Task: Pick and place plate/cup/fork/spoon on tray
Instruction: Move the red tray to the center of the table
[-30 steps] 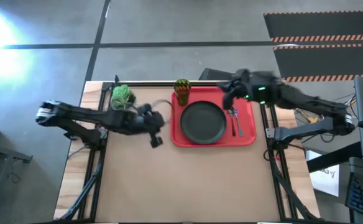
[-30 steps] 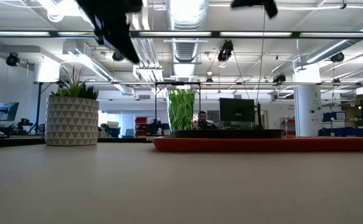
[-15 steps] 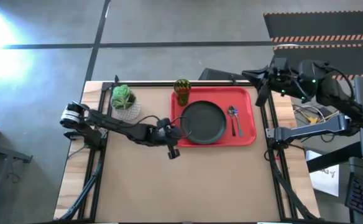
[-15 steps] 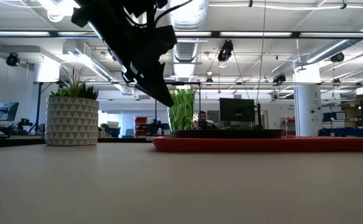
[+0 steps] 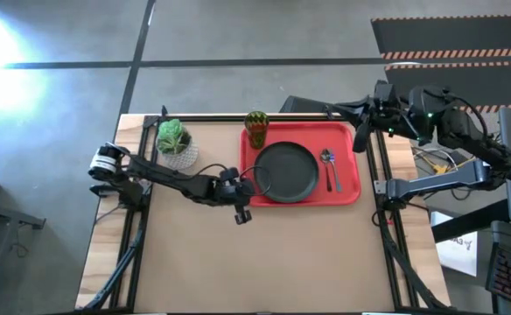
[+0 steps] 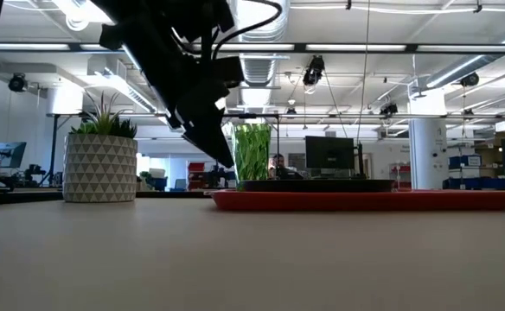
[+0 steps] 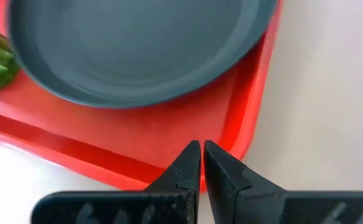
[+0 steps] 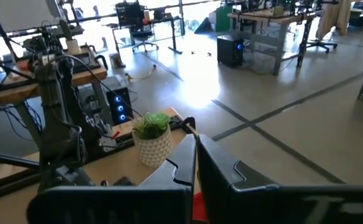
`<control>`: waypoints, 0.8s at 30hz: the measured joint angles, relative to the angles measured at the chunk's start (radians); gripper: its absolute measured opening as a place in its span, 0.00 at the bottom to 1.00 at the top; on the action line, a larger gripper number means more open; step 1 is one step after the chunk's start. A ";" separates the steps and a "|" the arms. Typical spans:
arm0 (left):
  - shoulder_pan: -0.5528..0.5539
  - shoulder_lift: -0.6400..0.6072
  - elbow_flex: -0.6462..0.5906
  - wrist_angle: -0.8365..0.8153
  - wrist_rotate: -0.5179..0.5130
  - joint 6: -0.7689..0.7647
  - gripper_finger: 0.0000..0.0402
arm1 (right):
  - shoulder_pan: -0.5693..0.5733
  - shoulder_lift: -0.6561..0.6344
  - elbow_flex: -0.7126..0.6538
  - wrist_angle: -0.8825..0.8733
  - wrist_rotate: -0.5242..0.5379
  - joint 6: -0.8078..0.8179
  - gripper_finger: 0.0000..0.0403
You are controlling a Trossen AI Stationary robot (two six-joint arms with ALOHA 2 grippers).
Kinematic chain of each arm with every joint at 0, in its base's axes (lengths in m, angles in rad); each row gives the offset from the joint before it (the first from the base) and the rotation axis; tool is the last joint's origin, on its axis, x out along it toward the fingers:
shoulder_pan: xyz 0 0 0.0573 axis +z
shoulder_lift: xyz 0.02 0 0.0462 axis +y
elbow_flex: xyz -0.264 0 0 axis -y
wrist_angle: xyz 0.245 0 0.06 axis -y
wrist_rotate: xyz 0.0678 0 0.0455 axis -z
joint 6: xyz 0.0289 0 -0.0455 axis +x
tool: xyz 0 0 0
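The red tray [image 5: 345, 140] lies at the table's far right. It carries the dark plate [image 5: 286, 171], the green cup [image 5: 255, 129] in its far left corner, and the spoon [image 5: 326, 158] and fork [image 5: 337, 179] side by side to the right of the plate. My left gripper [image 7: 201, 144] is shut. It hovers over the tray's near left corner, slanting down, with air below it in the low view [image 6: 228, 162]. My right gripper [image 5: 353, 118] is shut, raised high and level beyond the tray's far right corner.
A white patterned pot with a green plant [image 5: 175, 144] stands at the far left, behind my left arm. The near half of the table is bare wood. The room beyond the table holds desks and screens.
My left gripper has come down and moved toward the table's right edge, ending over the tray's near left corner. My right gripper has risen off the tray and drawn back toward the table's far right corner. The tableware has stayed in place.
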 joint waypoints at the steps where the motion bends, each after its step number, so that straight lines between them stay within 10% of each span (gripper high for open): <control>1: 0.000 0.007 0.000 0.003 0.013 -0.003 0.01 | 0.000 0.003 0.002 0.002 0.000 -0.004 0.02; 24: 0.107 0.114 0.000 0.021 0.112 -0.008 0.01 | 0.000 0.004 0.005 0.007 -0.003 -0.013 0.02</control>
